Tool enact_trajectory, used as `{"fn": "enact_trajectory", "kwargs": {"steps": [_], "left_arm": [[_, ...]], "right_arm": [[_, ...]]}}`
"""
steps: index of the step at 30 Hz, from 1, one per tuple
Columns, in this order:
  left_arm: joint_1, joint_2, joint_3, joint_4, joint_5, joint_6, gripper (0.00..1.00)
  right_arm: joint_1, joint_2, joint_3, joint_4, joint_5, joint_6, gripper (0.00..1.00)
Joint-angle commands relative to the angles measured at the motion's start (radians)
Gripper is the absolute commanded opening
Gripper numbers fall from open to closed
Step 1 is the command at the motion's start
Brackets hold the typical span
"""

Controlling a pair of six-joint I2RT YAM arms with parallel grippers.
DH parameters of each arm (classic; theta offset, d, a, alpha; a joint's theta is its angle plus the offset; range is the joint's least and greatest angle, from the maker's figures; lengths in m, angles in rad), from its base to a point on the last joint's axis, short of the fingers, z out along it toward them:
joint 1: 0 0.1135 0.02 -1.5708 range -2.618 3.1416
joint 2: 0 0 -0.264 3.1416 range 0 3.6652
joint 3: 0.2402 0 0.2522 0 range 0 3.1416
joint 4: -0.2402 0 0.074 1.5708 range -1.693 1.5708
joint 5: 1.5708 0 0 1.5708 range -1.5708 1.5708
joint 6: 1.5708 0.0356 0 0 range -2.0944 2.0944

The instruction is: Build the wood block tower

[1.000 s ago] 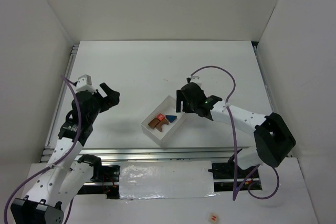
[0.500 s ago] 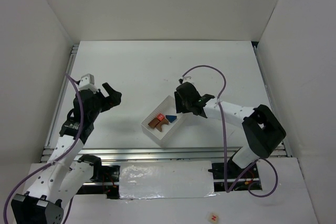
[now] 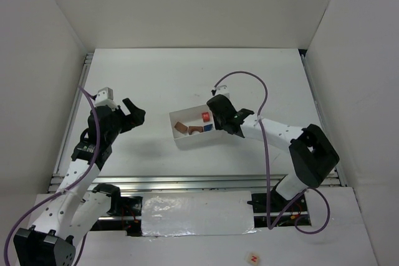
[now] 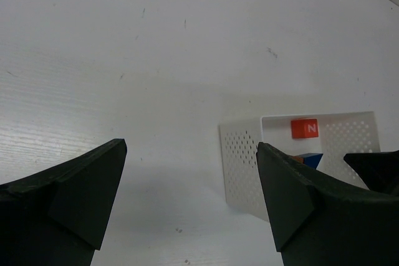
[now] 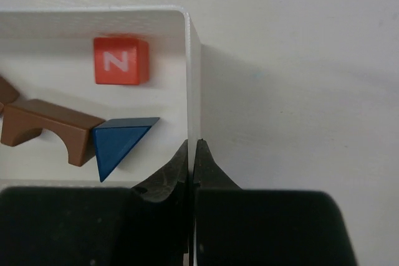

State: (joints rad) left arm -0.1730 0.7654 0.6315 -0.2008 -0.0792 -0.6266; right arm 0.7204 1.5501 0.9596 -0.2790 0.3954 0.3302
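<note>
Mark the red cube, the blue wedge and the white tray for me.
red cube (image 5: 121, 60): right wrist view, top face with the N
blue wedge (image 5: 120, 140): right wrist view, triangular top face
white tray (image 5: 192, 73): right wrist view, rim of its right wall

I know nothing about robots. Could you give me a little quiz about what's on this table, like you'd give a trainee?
1. Fill in: the red wooden cube bears the letter ___.
2. The right gripper is shut on: A) the red cube, B) the wall of the white perforated tray, C) nothing.
3. True or false: the open left gripper touches the tray.
Key: 1 N; 2 B; 3 false.
</note>
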Motion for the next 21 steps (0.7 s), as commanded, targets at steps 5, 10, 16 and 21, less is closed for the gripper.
{"fn": "enact_trajectory", "kwargs": {"steps": [5,10,16,21], "left_arm": [[-0.003,-0.018,0.010,0.049,0.007,0.030,0.99],[-0.005,-0.023,0.014,0.057,0.019,0.038,0.99],[-0.003,-0.029,0.013,0.049,0.007,0.039,0.99],[-0.003,-0.026,0.013,0.049,0.010,0.038,0.99]], "right_arm": [[-0.001,-0.122,0.129,-0.046,0.258,-0.161,0.00],[-0.033,-0.160,0.171,0.012,0.476,-0.388,0.00],[-0.071,-0.145,0.179,0.262,0.653,-0.775,0.00],[-0.090,-0.085,0.096,0.641,0.729,-1.185,0.00]]}}
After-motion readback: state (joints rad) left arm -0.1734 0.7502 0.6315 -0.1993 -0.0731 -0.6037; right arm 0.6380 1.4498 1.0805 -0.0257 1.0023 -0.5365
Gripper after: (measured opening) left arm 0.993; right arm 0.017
